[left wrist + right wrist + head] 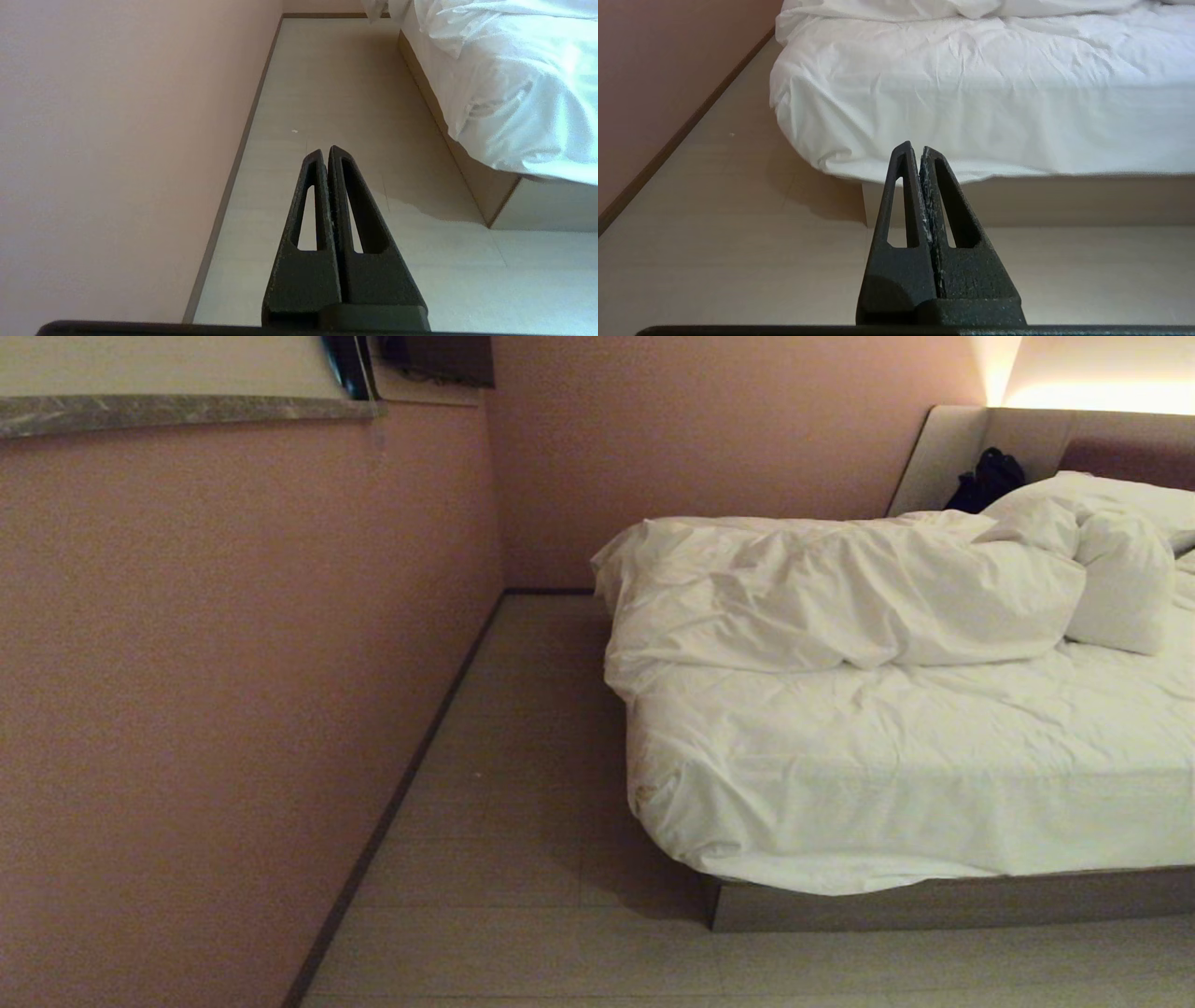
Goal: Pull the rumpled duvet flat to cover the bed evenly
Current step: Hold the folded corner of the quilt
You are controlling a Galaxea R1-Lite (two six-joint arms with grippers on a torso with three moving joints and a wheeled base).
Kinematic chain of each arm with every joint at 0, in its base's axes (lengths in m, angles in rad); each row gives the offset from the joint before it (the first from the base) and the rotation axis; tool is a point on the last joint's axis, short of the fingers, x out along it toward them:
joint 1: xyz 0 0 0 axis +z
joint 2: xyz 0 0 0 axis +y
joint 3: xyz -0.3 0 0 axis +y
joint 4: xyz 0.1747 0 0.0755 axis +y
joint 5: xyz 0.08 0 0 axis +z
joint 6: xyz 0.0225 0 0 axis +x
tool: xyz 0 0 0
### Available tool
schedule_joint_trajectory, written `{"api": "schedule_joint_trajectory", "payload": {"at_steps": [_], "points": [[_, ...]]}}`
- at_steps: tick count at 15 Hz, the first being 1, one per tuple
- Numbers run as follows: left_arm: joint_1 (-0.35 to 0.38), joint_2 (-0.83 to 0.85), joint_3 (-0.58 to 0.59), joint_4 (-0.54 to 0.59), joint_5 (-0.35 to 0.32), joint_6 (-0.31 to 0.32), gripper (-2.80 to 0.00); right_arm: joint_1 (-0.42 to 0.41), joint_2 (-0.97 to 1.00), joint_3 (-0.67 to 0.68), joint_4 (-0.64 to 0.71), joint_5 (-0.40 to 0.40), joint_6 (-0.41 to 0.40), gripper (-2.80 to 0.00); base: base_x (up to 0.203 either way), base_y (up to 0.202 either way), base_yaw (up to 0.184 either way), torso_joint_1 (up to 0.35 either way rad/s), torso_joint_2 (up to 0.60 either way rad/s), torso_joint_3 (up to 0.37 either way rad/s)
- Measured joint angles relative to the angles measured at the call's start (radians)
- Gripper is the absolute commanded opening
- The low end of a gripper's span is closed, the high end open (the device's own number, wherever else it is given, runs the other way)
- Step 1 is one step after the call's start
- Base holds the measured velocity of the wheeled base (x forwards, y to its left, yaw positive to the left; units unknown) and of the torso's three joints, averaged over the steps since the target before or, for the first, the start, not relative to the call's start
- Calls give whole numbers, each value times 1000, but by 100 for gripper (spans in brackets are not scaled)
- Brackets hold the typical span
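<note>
Closest to the robot, both grippers hang low over the pale floor (523,784), short of the bed's near long side, and neither appears from the head camera. On the left gripper (325,151) the jaws are pressed together with nothing between them; it points along the strip of floor between the bed and the pink wall (233,663). On the right gripper (915,148) the jaws are likewise pressed together and empty, aimed at the foot corner of the bed (934,901), where the fitted sheet (887,784) drapes over the beige base.

Along the bed's far side, the duvet (840,588) lies bunched in a thick roll from the foot toward the headboard, its near edge folded under itself and one end spilling a little over the wall-side edge. Beyond it sit white pillows (1120,551), and something small and black (985,476), which I cannot identify, rests against the headboard. The half of the bed nearer the robot shows only creased sheet.

By my reading, nothing has begun: this is the approach, with the duvet untouched. Next the robot would need to come closer to the bed's near long side, lift an arm, part the jaws, pinch the duvet's near edge close to a corner, and draw it toward that side.
</note>
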Motion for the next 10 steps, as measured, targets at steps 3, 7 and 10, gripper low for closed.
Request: {"api": "schedule_joint_trajectory", "payload": {"at_steps": [3,7,10], "points": [[0,0,0,0,0,0,-280,0,0,0,0,0,0,-280,194,0,-1,3,6,0],[0,0,0,0,0,-1,-280,0,0,0,0,0,-1,-280,195,0,1,2,4,1],[0,0,0,-1,0,-4,-280,0,0,0,0,0,0,-280,196,0,0,0,4,1]]}}
